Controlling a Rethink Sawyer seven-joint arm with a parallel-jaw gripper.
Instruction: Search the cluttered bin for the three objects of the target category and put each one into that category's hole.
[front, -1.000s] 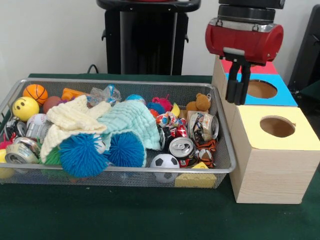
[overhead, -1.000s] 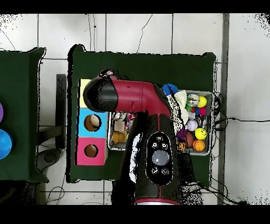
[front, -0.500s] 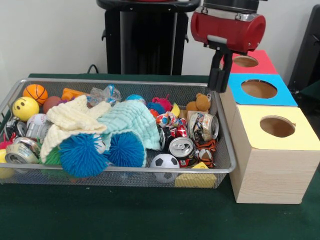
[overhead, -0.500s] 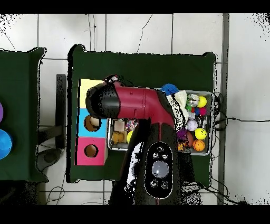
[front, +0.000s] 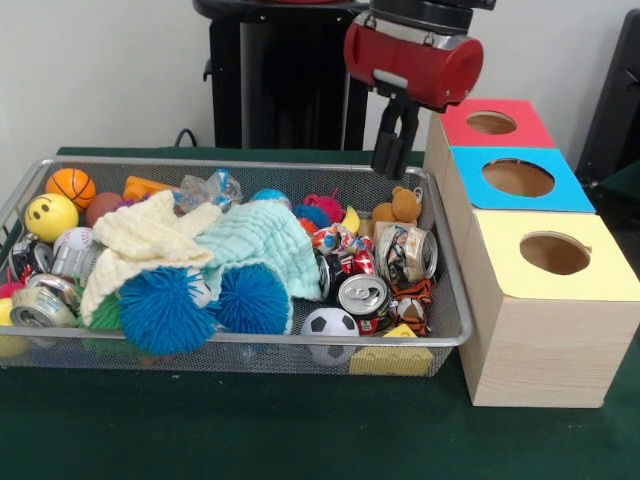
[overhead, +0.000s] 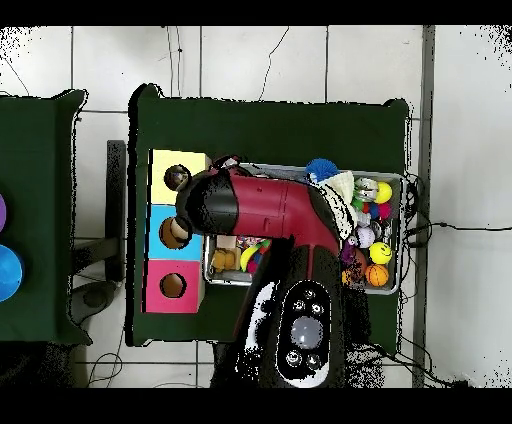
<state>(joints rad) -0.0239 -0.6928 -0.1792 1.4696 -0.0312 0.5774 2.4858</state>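
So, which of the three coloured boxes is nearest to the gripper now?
The red-topped box, farthest back in the row. The gripper hangs beside it over the bin's corner; blue box and yellow box sit nearer the camera.

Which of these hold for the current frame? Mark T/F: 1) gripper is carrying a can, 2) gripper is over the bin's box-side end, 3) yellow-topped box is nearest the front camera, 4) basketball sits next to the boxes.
1) False: the gripper holds nothing, fingers empty.
2) True: it hangs above the bin near the teddy bear.
3) True: the yellow-topped box is nearest.
4) False: the basketball lies at the bin's opposite end.
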